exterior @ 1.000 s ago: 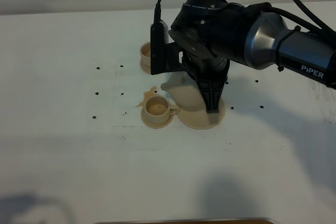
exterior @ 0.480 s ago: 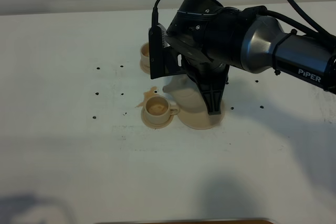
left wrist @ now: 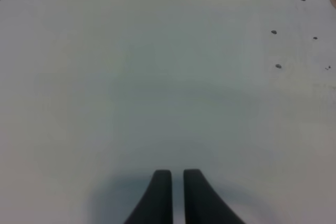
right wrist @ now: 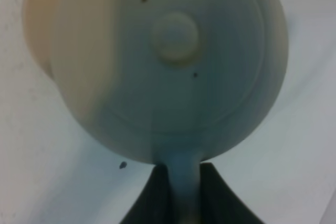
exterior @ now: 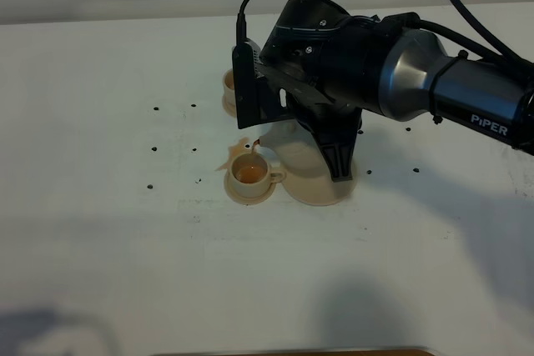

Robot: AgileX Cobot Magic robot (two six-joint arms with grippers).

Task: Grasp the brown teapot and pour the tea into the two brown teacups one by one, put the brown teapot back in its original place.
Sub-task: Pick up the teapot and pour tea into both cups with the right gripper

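My right gripper (exterior: 338,160) is shut on the loop handle of the brown teapot (exterior: 290,147) and holds it tilted, spout toward the near teacup (exterior: 249,174). A thin stream of tea runs from the spout into that cup, which holds amber tea on its small saucer. The far teacup (exterior: 230,82) is partly hidden behind my arm. The wide saucer (exterior: 321,191) lies under the pot. The right wrist view shows the pot's lid and knob (right wrist: 175,35), with the handle between my right gripper's (right wrist: 181,192) fingers. My left gripper (left wrist: 177,195) is shut and empty over bare table.
A small tan spill (exterior: 237,150) lies on the white table (exterior: 125,248) just behind the near cup. Small black dots (exterior: 173,149) mark the table around the cups. The right arm's black body (exterior: 334,47) hangs over the pot and far cup.
The right wrist has rolled further, tipping the teapot more. Tea now streams from the spout, and the near cup's contents look darker amber.
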